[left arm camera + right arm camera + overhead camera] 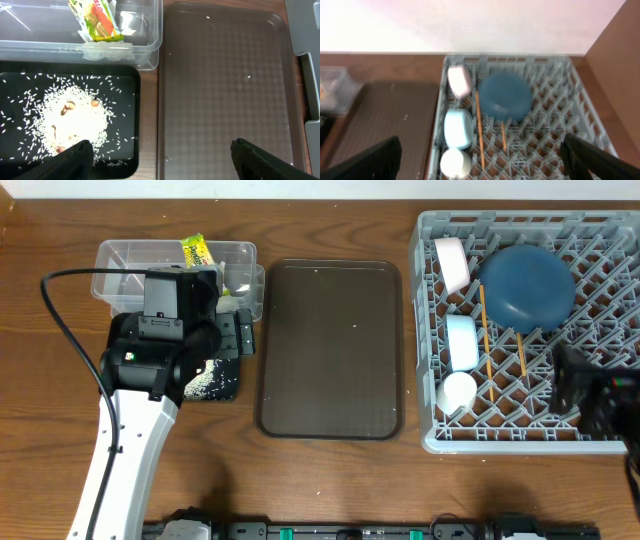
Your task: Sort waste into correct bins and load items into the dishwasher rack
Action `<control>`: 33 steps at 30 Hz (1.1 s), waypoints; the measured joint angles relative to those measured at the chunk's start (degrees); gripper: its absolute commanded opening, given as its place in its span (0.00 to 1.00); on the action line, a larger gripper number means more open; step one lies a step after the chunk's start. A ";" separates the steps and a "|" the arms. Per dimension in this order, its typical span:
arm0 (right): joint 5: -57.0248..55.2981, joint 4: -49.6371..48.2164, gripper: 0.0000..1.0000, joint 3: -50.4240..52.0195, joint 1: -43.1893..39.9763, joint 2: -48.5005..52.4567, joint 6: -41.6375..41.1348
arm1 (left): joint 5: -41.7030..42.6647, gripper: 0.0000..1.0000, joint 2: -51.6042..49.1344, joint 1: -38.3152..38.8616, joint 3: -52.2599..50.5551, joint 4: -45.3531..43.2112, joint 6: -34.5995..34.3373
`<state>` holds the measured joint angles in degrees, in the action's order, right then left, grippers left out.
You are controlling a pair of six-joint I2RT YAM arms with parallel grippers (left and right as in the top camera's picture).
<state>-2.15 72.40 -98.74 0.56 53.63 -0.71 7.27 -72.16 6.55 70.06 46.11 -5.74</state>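
The clear tub [145, 50] holds the yellow-green wrapper [95, 20] [196, 250]. The black tray [125, 85] next to it holds scattered rice scraps [75, 120]. My left gripper [160, 160] [240, 335] is open and empty above the black tray's right edge. The grey rack [430, 330] [555, 125] holds the white bowl [459, 80], dark blue plate [507, 97], light blue bowl [457, 129], pale cup [455, 162] and two chopsticks [480, 130]. My right gripper [485, 162] [575, 385] is open and empty above the rack's near right part. I cannot make out the tissue for certain.
The dark brown serving tray [330, 350] [225, 75] lies bare between the bins and the rack. The left arm's cable [60, 320] loops over the table at far left. The rack's corner shows at the right edge of the left wrist view [305, 30].
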 measured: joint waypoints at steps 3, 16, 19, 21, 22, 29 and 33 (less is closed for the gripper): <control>0.02 -9.90 0.99 10.45 0.00 -3.74 -0.68 | 0.00 0.90 0.00 0.00 0.00 -0.02 0.00; 4.24 -52.37 0.99 62.73 0.00 -29.97 -2.34 | 0.00 0.90 0.00 -0.02 0.04 0.02 0.00; 4.76 -58.51 0.99 72.02 0.09 -34.82 -2.34 | -0.02 0.90 0.00 0.00 0.04 0.02 0.00; 4.96 -62.36 0.99 77.13 0.13 -37.46 -2.34 | 0.00 0.90 0.00 0.00 0.04 0.00 0.00; 5.03 -64.24 0.99 79.84 0.17 -38.84 -2.34 | 0.00 0.90 0.00 0.00 0.04 0.00 0.00; 5.31 -71.47 0.99 92.96 1.11 -46.31 -2.64 | -0.02 0.90 0.00 0.00 0.04 0.02 0.00; 5.44 -71.38 0.99 96.45 1.68 -49.13 -2.75 | 0.00 0.90 0.00 0.00 0.04 0.02 0.00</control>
<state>3.29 1.02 -2.28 2.24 4.49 -3.46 7.27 -72.16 6.55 70.11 46.13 -5.74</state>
